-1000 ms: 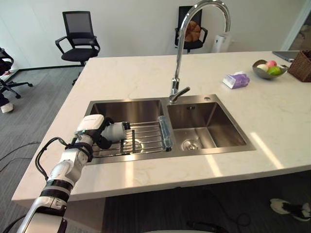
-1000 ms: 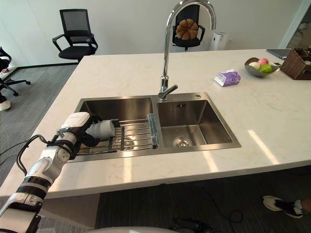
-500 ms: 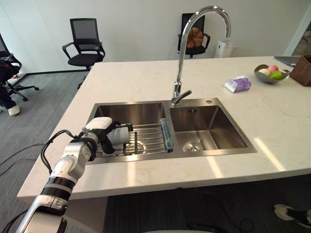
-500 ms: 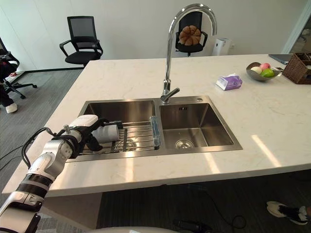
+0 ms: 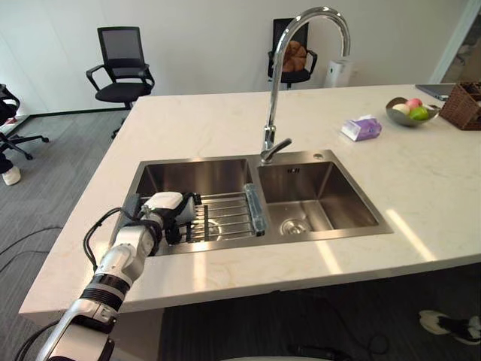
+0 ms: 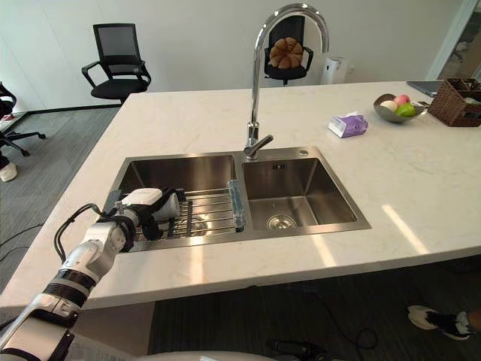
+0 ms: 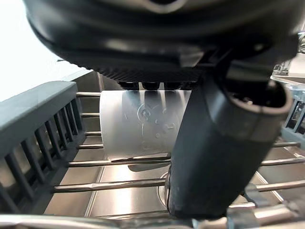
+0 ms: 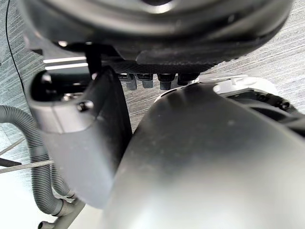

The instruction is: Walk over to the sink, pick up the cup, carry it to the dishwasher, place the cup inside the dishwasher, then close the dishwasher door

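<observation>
A pale translucent cup [image 7: 138, 124] lies on its side on the wire rack [image 5: 225, 214] across the left basin of the steel sink [image 5: 225, 244]. My left hand [image 5: 167, 218] reaches down into that basin from the counter's near left. Its fingers [image 7: 151, 86] stretch over the cup and its thumb [image 7: 224, 143] stands beside it, uncurled; I cannot tell whether they touch it. In the eye views the cup [image 6: 170, 207] peeks out just past the hand. My right hand [image 8: 81, 143] hangs relaxed and empty above grey carpet.
A tall curved faucet [image 5: 274, 90] rises behind the divider between the basins. On the counter's far right sit a purple tissue pack [image 5: 362, 128], a fruit bowl [image 5: 409, 111] and a wicker basket [image 5: 462, 105]. Office chairs [image 5: 120, 64] stand beyond the counter.
The camera has shifted. My left hand has sunk lower into the basin and opened over the cup, which still lies on the rack.
</observation>
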